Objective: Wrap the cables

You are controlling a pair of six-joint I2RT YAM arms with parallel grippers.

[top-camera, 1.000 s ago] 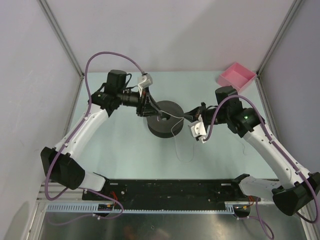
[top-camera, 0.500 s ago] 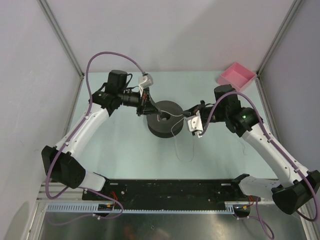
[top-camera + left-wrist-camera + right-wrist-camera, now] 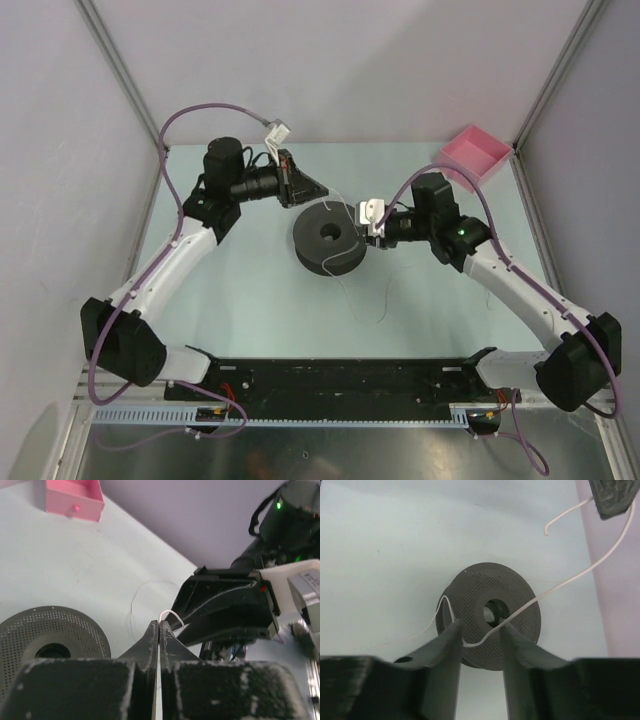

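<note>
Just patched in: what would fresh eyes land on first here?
The dark grey spool lies flat at the centre of the table. A hair-thin white wire crosses it up to the left claw, shut on it beyond the spool; the right claw stands open astride the wire. A pink tray sits in the far right corner.
</note>
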